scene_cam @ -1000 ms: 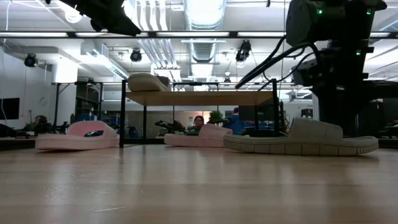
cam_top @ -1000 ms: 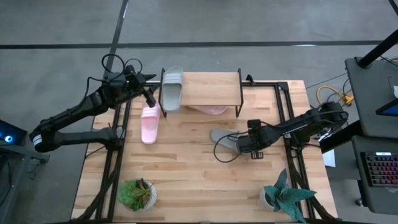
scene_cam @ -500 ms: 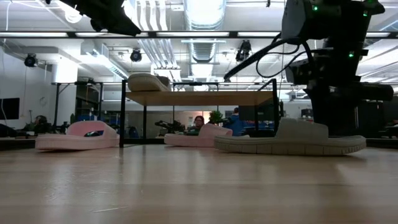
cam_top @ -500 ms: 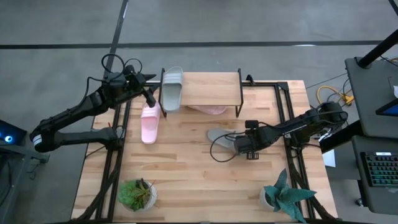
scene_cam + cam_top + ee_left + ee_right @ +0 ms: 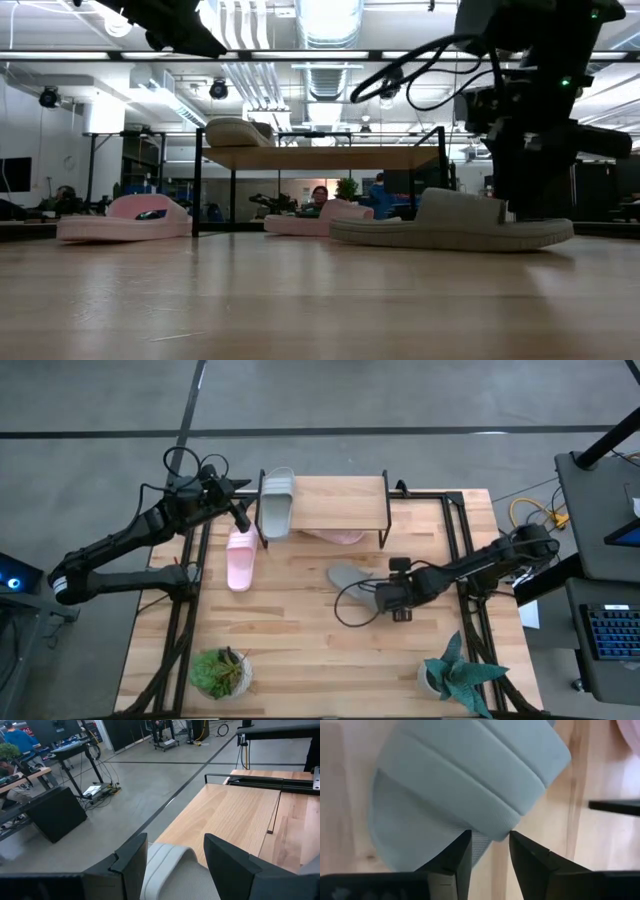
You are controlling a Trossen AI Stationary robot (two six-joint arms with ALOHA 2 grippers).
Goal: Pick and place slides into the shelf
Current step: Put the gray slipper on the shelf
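The shelf (image 5: 340, 502) stands at the table's far side. One pale grey slide (image 5: 277, 503) lies sole-down on its top plank at the left end. One pink slide (image 5: 240, 558) lies on the table left of the shelf. The other pink slide (image 5: 338, 537) lies under the shelf. My left gripper (image 5: 243, 517) is open beside the shelf's left end, its fingers (image 5: 131, 865) to the left of the grey slide there. My right gripper (image 5: 380, 593) is part open at the second grey slide (image 5: 350, 577) on the table. My right gripper has its two fingers at the edge of the grey slide where the ribbed strap meets the sole (image 5: 492, 831). The fingers slant down from above and from the table's right. The slide's sole (image 5: 450, 238) rests flat on the table.
Two potted plants (image 5: 220, 672) (image 5: 455, 675) stand at the table's near edge. A black cable (image 5: 350, 608) loops above the table by my right gripper. There is bare table (image 5: 300, 630) between the plants and the slides. A person (image 5: 318, 197) shows in the room behind.
My right gripper has gone toward the table's left edge, staying part open. It has dragged the grey slide along the table, sole down. My left arm has kept still.
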